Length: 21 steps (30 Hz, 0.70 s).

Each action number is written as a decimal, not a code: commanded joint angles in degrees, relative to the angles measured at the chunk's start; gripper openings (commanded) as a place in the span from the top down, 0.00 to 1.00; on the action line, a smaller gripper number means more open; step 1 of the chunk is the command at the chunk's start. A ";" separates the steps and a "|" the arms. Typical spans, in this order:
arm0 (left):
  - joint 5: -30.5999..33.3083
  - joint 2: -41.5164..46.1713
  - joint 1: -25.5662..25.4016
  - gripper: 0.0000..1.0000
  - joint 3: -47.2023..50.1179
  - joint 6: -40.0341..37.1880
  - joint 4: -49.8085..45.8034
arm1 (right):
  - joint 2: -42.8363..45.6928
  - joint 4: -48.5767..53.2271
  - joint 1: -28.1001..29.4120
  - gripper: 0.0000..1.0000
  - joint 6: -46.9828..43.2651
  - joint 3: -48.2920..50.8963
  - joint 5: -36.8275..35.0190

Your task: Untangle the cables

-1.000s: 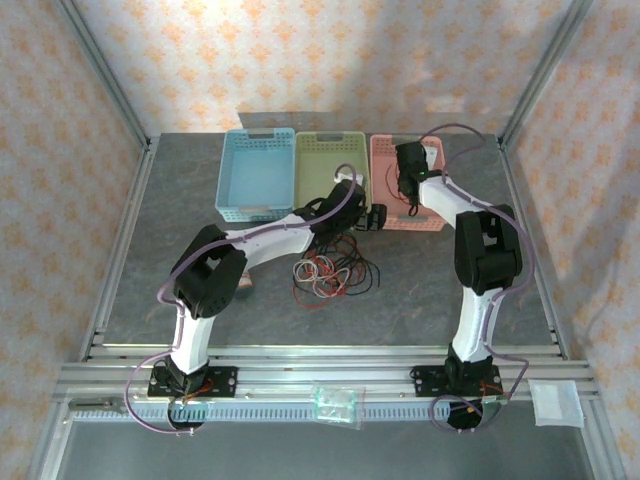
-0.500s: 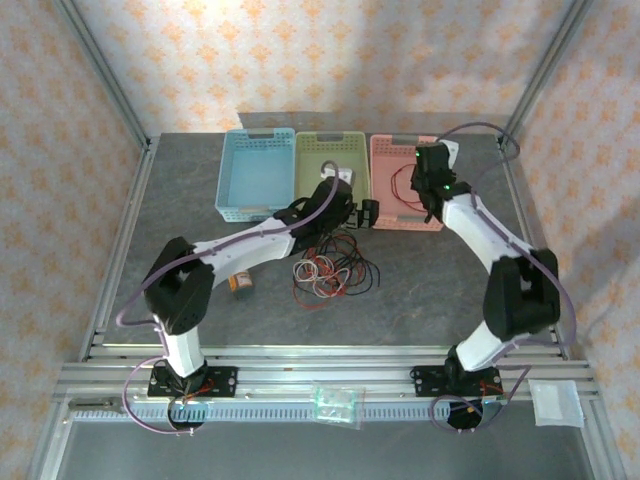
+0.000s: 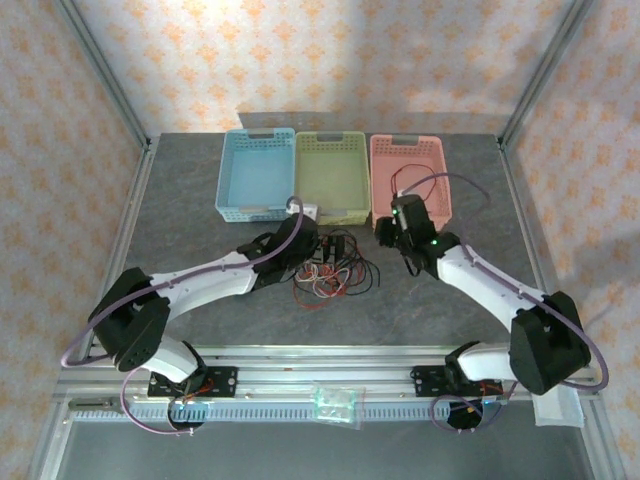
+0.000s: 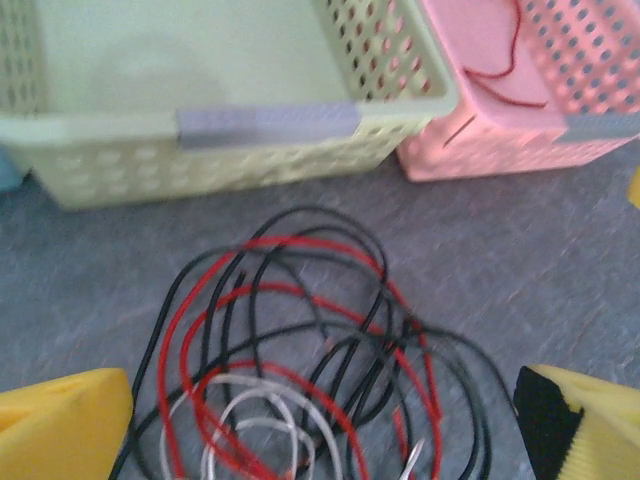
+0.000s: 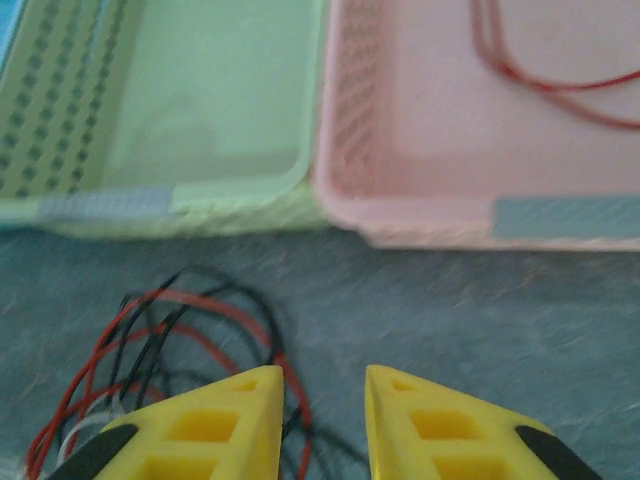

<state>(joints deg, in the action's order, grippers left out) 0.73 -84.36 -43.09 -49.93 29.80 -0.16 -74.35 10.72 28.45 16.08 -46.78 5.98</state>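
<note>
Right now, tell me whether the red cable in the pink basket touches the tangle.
Apart. Left wrist view: the red cable lies inside the pink basket; its wall and bare table separate it from the tangle.

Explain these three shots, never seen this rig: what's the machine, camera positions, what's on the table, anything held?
White robot arms, a left arm and a right arm, are bolted at the near edge of a grey table. The wide shot is from a fixed camera above and behind them. The close-ups are from a camera on each wrist; the yellow wedges are that arm's own fingers. On the table lies a tangled pile of thin black, red and whitish cables, before a blue basket, a green basket and a pink basket, all perforated plastic. One loose red cable lies in the pink one. The left gripper hangs wide open over the pile; the right gripper, narrowly parted, sits at its edge. Neither holds anything.
</note>
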 commanded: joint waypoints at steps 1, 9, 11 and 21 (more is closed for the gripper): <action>1.57 3.19 -0.30 0.01 3.17 3.44 4.18 | 2.33 -0.19 2.60 0.73 -0.45 2.04 4.90; -4.03 7.04 -0.31 0.01 11.60 7.44 8.84 | 2.39 1.40 8.63 0.72 -6.85 4.11 14.69; -4.03 7.73 -0.49 0.01 12.82 7.46 7.77 | 1.87 1.67 10.29 0.71 -7.41 3.83 15.22; -2.31 11.03 -0.57 0.01 18.67 9.16 7.46 | -2.49 2.05 15.14 0.67 -8.93 3.45 15.15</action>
<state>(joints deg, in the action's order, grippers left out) -2.33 -74.98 -43.16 -33.32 37.32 6.04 -76.29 12.12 43.13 8.58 -43.29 20.67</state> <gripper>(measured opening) 0.994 0.333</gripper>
